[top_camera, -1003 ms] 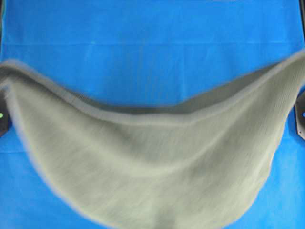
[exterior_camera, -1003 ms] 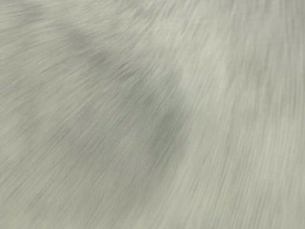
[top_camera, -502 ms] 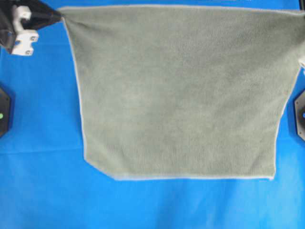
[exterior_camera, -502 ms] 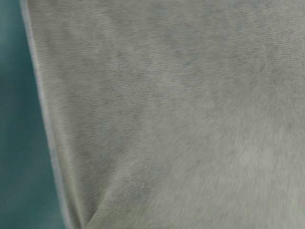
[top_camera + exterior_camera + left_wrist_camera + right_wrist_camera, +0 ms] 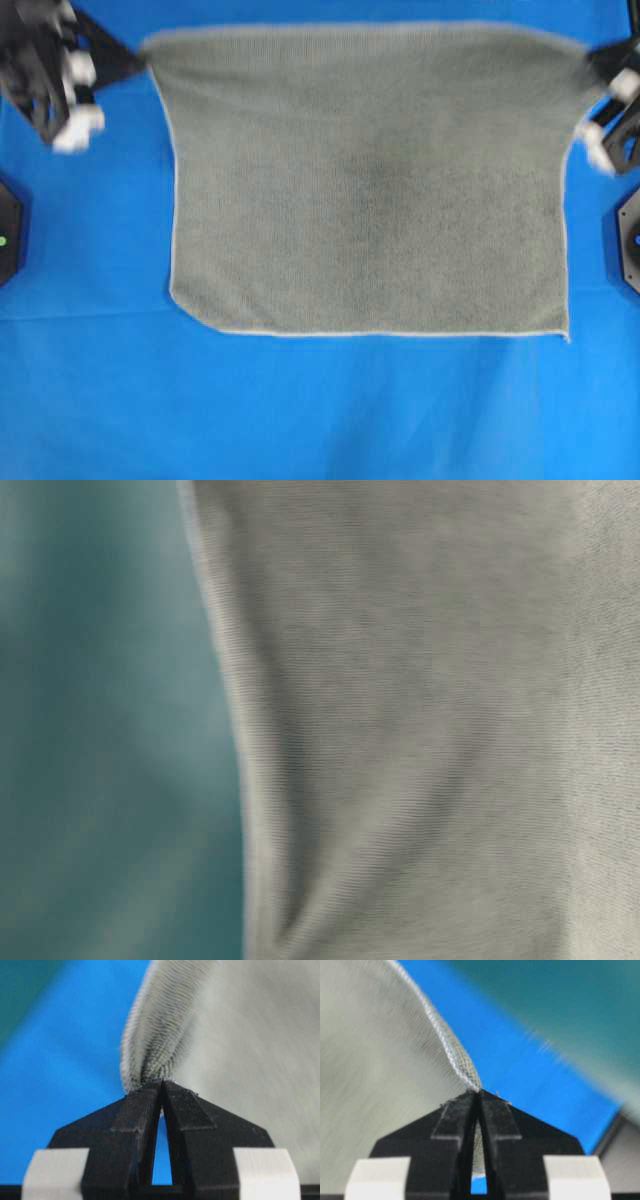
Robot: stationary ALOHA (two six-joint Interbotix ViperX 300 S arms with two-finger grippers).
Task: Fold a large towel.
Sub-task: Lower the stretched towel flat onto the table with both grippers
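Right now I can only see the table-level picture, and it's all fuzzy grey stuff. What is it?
Observer: That's the towel, held up by its far edge, with only the near part on the blue sheet.
Operator: Is anybody holding it?
Observer: Yes. The left hand is pinched shut on one far corner.
Operator: And the other corner?
Observer: The right hand is shut on the hem at the other far corner.
Operator: Is it folded yet?
Observer: No fold shows from overhead, and the near edge lies straight on the sheet.
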